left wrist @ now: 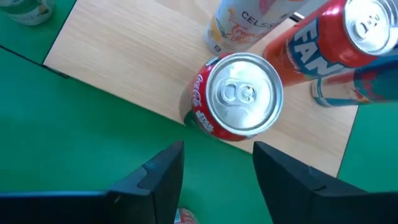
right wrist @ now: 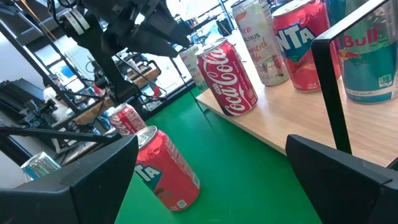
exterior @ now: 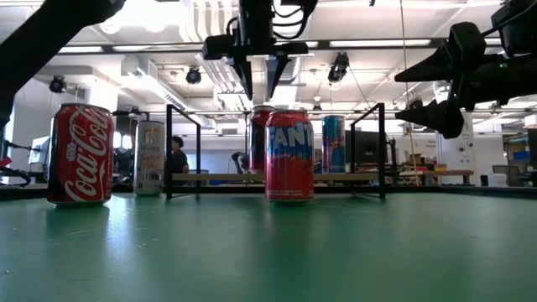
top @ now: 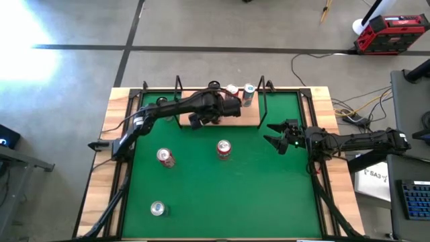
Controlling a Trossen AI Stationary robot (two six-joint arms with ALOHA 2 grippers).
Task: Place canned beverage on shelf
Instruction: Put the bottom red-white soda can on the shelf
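A red Coca-Cola can stands upright on the light wooden shelf board, near the board's front edge. My left gripper hangs open just above it, fingers pointing down and touching nothing; it also shows in the low view. In the high view the left arm hides that can. A Celsius can, a Fanta can and a blue Red Bull can also stand on the shelf. My right gripper is open and empty above the mat's right side.
On the green mat stand a Fanta can, a Coca-Cola can and a silver-topped can. Thin black uprights frame the shelf. A pale can stands to the shelf's left.
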